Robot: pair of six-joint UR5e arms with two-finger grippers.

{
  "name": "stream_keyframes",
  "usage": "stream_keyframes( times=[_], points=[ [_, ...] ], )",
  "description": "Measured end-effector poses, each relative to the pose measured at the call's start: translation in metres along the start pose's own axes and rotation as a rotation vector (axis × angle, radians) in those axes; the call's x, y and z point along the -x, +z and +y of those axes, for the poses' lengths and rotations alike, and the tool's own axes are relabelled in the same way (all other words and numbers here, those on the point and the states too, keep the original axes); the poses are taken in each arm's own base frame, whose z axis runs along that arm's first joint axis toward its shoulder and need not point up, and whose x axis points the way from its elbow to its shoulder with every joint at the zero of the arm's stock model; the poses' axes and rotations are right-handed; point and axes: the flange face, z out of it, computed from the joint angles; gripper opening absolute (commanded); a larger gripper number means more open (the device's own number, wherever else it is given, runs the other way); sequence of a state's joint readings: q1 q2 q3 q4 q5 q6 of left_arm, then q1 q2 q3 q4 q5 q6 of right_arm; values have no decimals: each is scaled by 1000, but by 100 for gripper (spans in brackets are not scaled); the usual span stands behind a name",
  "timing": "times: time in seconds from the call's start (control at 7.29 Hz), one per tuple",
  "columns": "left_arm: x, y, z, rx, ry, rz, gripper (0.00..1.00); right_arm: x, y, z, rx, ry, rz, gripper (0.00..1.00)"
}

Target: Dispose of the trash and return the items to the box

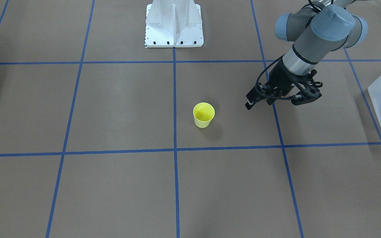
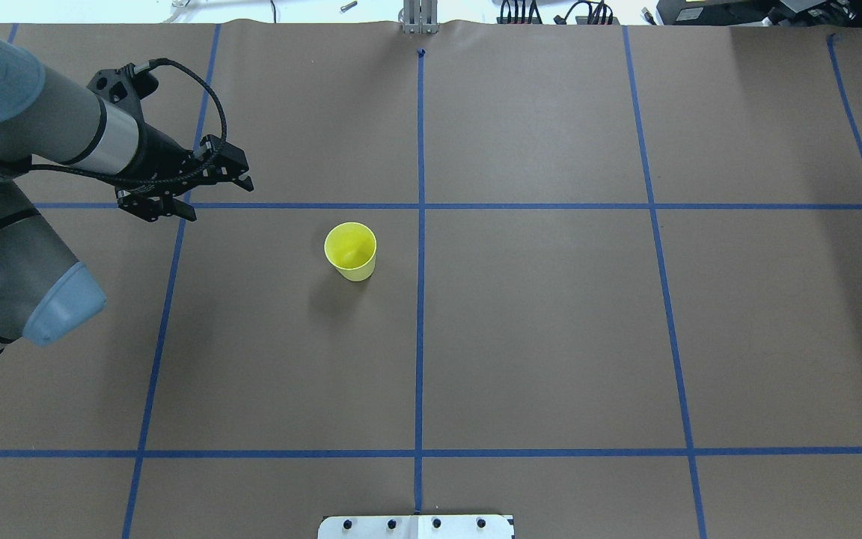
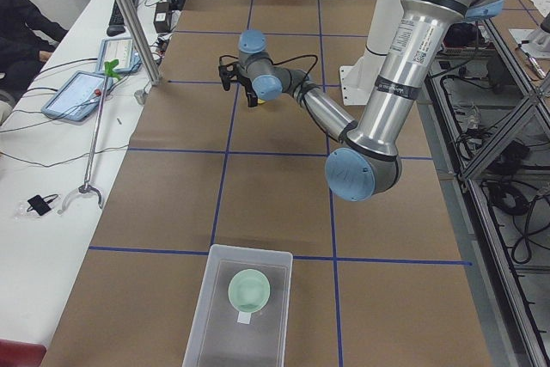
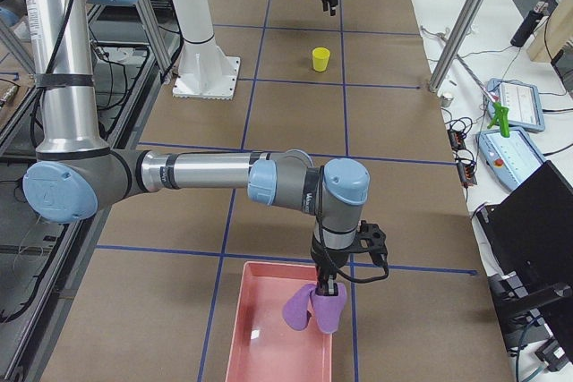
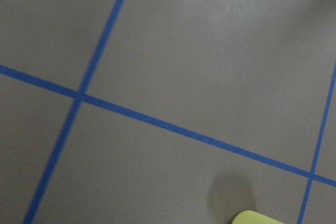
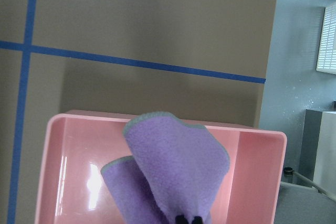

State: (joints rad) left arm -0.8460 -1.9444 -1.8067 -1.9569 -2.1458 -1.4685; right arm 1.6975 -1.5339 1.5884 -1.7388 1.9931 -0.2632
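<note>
Brown surface [image 2: 551,337], blue tape grid [image 2: 420,337]. Left hand [image 2: 218,201] hangs spread and empty at upper left, apart from the yellow cup [image 2: 351,251]. Right hand [image 4: 327,291] pinches a purple cloth [image 6: 173,171] over the pink tray [image 6: 252,182], fingertips [image 6: 181,219] barely visible at the wrist view's bottom edge. Mint-green bowl [image 3: 249,290] sits upright inside the frosted box [image 3: 213,333], bottom centre of the left-side view.

Left tool [image 2: 221,201] hovers, jaws apart; right tool [image 4: 327,291] points down, pinching purple cloth [image 6: 173,166].
</note>
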Motion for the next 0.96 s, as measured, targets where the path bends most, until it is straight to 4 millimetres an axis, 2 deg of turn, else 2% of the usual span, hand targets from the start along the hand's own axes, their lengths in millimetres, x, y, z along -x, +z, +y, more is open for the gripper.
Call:
stream_keyframes(
  times=[0.14, 0.27, 0.41, 0.55, 0.69, 0.96],
  points=[
    [-5, 6, 6, -1, -2, -1, 98, -4, 12, 8, 15, 10, 0, 100],
    [-20, 20, 19, -5, -4, 1, 99, -5, 17, 14, 19, 20, -1, 100],
    [-39, 37, 36, -2, -12, 4, 98, -3, 12, 12, 6, 26, -3, 100],
    [-52, 51, 53, 8, -14, 2, 98, 3, 2, 7, -19, 31, -17, 100],
    [-56, 65, 65, 13, -10, -8, 98, 13, -12, 3, -52, 33, -54, 100],
    [-54, 93, 73, 15, 3, -16, 97, 36, -40, 0, -113, 25, -160, 100]
  ],
)
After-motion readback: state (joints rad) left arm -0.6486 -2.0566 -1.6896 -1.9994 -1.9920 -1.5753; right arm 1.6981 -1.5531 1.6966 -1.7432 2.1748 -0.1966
